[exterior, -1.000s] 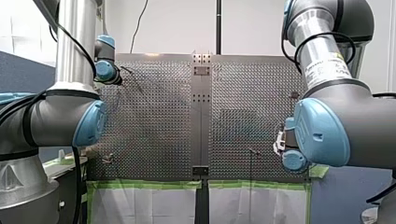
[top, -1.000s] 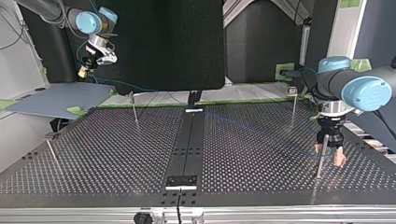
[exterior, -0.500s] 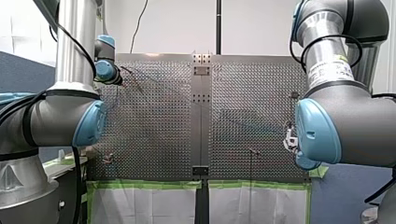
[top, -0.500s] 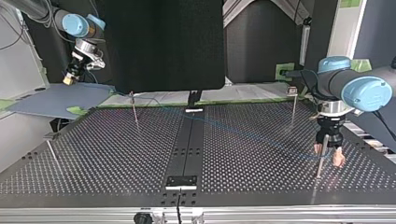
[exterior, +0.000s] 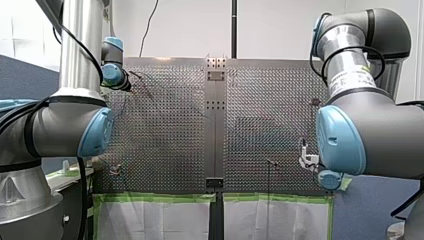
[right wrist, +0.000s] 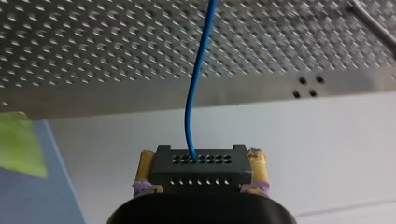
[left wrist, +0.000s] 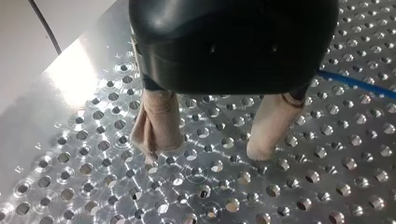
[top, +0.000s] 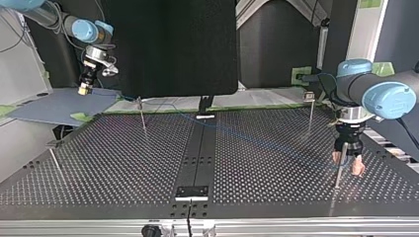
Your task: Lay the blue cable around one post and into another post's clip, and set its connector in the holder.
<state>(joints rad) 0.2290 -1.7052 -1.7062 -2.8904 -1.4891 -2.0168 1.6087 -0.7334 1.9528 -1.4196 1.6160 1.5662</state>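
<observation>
In the right wrist view my right gripper [right wrist: 201, 171] is shut, its yellow pads clamping a black multi-hole connector [right wrist: 201, 161]. The blue cable [right wrist: 198, 88] rises out of the connector toward the perforated table. In the top view this gripper [top: 84, 90] hangs off the table's far left corner. From there the thin cable [top: 257, 139] slants across the table to my left gripper [top: 347, 165]. That gripper stands open, low over the plate beside a thin post [top: 338, 175]. In the left wrist view its beige-padded fingers [left wrist: 159, 126] hold nothing, and the cable [left wrist: 359, 84] lies just beside them.
Three more thin posts stand on the plate in the top view: far left [top: 142, 116], far right [top: 310, 111] and near left [top: 55, 162]. A dark centre strip [top: 200, 148] carries small brackets. A large black panel [top: 173, 44] rises behind the table.
My right gripper, still holding the connector, has swung toward the top view's left and dropped lower behind the table's far edge, pulling the cable along. My left arm has stayed put.
</observation>
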